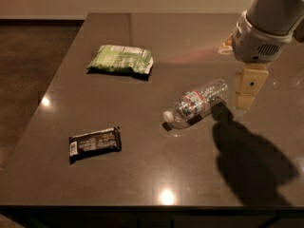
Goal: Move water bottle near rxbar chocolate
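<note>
The water bottle (196, 103) lies on its side near the middle of the dark table (142, 175), white cap pointing toward the front left, red-and-white label around its middle. The rxbar chocolate (94, 142), a flat black-wrapped bar with a white end patch, lies at the front left, well apart from the bottle. My gripper (248, 88) hangs from the white wrist at the upper right, just to the right of the bottle's base end and above the table. It holds nothing that I can see.
A green snack bag (121, 59) lies at the back left of the table. The table's left edge runs along a dark floor (28, 80). The arm's shadow (251, 160) falls on the table's front right.
</note>
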